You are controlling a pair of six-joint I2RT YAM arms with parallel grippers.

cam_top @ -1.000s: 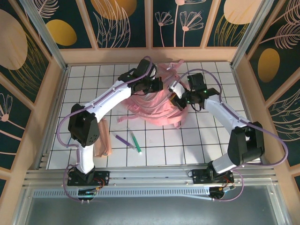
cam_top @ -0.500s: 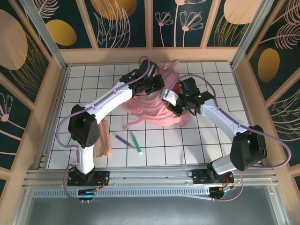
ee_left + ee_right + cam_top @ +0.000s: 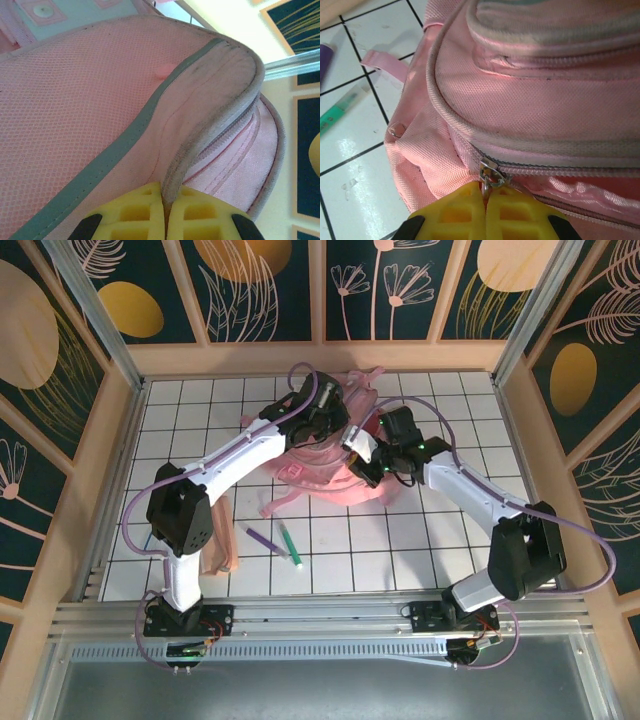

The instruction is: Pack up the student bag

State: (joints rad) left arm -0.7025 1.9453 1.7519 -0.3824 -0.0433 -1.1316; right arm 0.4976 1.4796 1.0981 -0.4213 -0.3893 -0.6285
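Observation:
The student bag (image 3: pixel 322 462), a large pink fabric backpack, lies at the middle back of the tiled table. My left gripper (image 3: pixel 326 424) is over its top, shut on the grey piped rim (image 3: pixel 210 130) of the bag's opening; the rim runs straight into the yellow fingertips (image 3: pixel 142 202). My right gripper (image 3: pixel 362 456) is at the bag's right side, shut on the metal zipper pull (image 3: pixel 490 176) of a half-open zip. Pink mesh of the student bag (image 3: pixel 75 110) lies left of the rim. Woven pink cloth of the student bag (image 3: pixel 530 100) is above the zip.
A purple marker (image 3: pixel 262 538) and a green marker (image 3: pixel 290 543) lie on the tiles in front of the bag. A flat peach-pink pouch (image 3: pixel 222 550) lies partly behind the left arm. A loose pink strap (image 3: pixel 278 504) trails left of the bag. Wooden walls ring the table.
My right gripper has moved left along the bag's side, holding the zipper pull. The left gripper has shifted slightly toward the back. The bag has bunched up and its strap has shifted.

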